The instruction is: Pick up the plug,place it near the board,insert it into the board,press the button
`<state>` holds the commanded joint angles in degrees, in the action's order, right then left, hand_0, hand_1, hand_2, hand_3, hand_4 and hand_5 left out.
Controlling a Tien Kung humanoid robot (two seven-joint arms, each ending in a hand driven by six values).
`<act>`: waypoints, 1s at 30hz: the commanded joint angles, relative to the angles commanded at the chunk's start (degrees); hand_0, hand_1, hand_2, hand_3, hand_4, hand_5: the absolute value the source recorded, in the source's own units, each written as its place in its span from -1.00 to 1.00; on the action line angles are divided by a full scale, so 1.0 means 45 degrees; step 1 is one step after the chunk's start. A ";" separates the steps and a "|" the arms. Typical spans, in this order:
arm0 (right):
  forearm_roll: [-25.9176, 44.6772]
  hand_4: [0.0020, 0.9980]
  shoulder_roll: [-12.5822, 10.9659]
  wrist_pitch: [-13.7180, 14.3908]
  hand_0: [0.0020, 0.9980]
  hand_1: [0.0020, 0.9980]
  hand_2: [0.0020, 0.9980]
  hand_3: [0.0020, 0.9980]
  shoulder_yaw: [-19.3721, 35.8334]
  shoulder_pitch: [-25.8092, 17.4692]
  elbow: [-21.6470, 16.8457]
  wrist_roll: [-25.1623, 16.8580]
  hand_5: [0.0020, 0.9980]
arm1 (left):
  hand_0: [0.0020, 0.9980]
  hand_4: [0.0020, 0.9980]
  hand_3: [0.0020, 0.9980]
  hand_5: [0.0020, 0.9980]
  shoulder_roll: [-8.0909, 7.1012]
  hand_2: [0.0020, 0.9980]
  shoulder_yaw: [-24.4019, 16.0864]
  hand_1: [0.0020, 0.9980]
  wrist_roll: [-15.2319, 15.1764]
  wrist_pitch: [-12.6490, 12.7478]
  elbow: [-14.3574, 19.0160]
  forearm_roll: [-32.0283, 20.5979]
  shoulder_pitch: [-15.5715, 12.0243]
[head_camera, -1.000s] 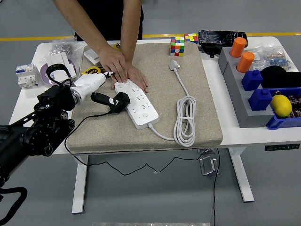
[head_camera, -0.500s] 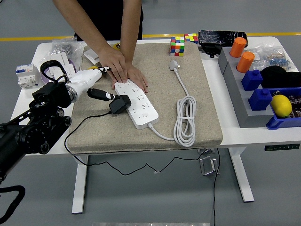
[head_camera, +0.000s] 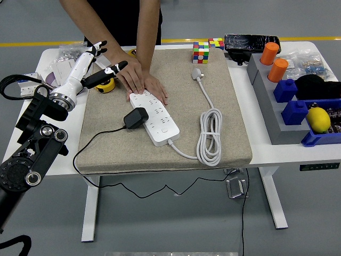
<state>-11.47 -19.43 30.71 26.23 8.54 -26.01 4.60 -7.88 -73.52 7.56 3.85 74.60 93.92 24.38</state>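
Observation:
A black plug adapter (head_camera: 136, 118) with a thin black cord lies on the beige mat (head_camera: 234, 138), touching the left side of the white power strip (head_camera: 156, 118). My left hand (head_camera: 98, 64) is raised above the mat's far left corner, well back from the plug, fingers spread and holding nothing. A person's two hands (head_camera: 139, 80) press flat on the strip's far end. The strip's own white cable (head_camera: 210, 136) is coiled to its right. The right arm is out of view.
Two colour cubes (head_camera: 201, 52) and a black device (head_camera: 250, 41) sit at the back. Grey and blue bins (head_camera: 287, 101) with orange cylinders and a lemon (head_camera: 318, 119) stand at the right. A white breaker (head_camera: 29, 85), a yellow tape measure (head_camera: 106, 85) and bags clutter the far left.
My left hand let go of the black plug next to the strip and pulled up and back to the left, opening its fingers. The person's hands stayed on the strip.

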 joint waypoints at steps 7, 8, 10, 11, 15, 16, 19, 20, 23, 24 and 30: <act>0.0001 1.00 0.0020 -0.0006 0.88 0.80 0.66 0.67 0.0074 -0.0036 0.0015 -0.0002 1.00 | 1.00 1.00 1.00 1.00 -0.0201 1.00 0.0238 1.00 0.0569 -0.0644 0.2220 -0.3608 -0.1466; -0.0006 1.00 0.0025 -0.0006 0.88 0.80 0.66 0.67 0.0089 -0.0035 0.0014 -0.0003 1.00 | 1.00 1.00 1.00 1.00 -0.0230 1.00 0.0290 1.00 0.0587 -0.0730 0.2379 -0.4079 -0.1632; -0.0022 1.00 0.0036 -0.0006 0.87 0.80 0.66 0.67 0.0118 -0.0036 0.0009 -0.0005 1.00 | 1.00 1.00 1.00 1.00 -0.0293 1.00 0.0471 1.00 0.0600 -0.0893 0.2622 -0.4955 -0.2000; -0.0022 1.00 0.0039 -0.0008 0.87 0.80 0.66 0.67 0.0117 -0.0044 0.0011 -0.0004 1.00 | 1.00 1.00 1.00 1.00 -0.0316 1.00 0.0589 1.00 0.0589 -0.0958 0.2655 -0.5114 -0.2138; -0.0008 1.00 0.0041 -0.0012 0.87 0.80 0.66 0.67 0.0094 -0.0046 0.0018 -0.0003 1.00 | 1.00 1.00 1.00 1.00 -0.0371 1.00 0.0980 1.00 0.0673 -0.1438 0.2554 -0.5197 -0.2410; -0.0009 1.00 0.0038 -0.0013 0.87 0.80 0.66 0.67 0.0081 -0.0043 0.0019 -0.0001 1.00 | 1.00 1.00 1.00 1.00 -0.0387 1.00 0.1092 1.00 0.0700 -0.1514 0.2465 -0.5095 -0.2447; -0.0018 1.00 0.0019 -0.0012 0.87 0.80 0.66 0.67 0.0058 -0.0007 0.0014 -0.0003 1.00 | 1.00 1.00 1.00 1.00 -0.0448 1.00 0.1413 1.00 0.0699 -0.1612 0.2124 -0.4768 -0.2481; -0.0023 1.00 0.0016 -0.0011 0.87 0.80 0.66 0.67 0.0058 0.0003 0.0011 -0.0002 1.00 | 1.00 1.00 1.00 1.00 -0.0466 1.00 0.1488 1.00 0.0701 -0.1636 0.2046 -0.4655 -0.2481; -0.0013 1.00 -0.0003 -0.0014 0.87 0.80 0.66 0.67 0.0025 0.0002 0.0014 0.0001 1.00 | 1.00 1.00 1.00 1.00 -0.0558 1.00 0.1813 1.00 0.0634 -0.1608 0.1656 -0.4130 -0.2421; -0.0006 1.00 -0.0010 -0.0014 0.87 0.80 0.66 0.67 0.0018 -0.0002 0.0017 0.0002 1.00 | 1.00 1.00 1.00 1.00 -0.0579 1.00 0.1888 1.00 0.0618 -0.1584 0.1565 -0.3971 -0.2402; 0.0016 1.00 -0.0044 -0.0024 0.87 0.80 0.66 0.67 -0.0028 -0.0051 0.0028 0.0008 1.00 | 1.00 1.00 1.00 1.00 -0.0578 1.00 0.2140 1.00 0.0531 -0.1498 0.0953 -0.3064 -0.2378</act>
<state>-11.40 -19.63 30.61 26.10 8.31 -25.88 4.63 -10.48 -63.89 9.95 -2.89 78.89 80.13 13.68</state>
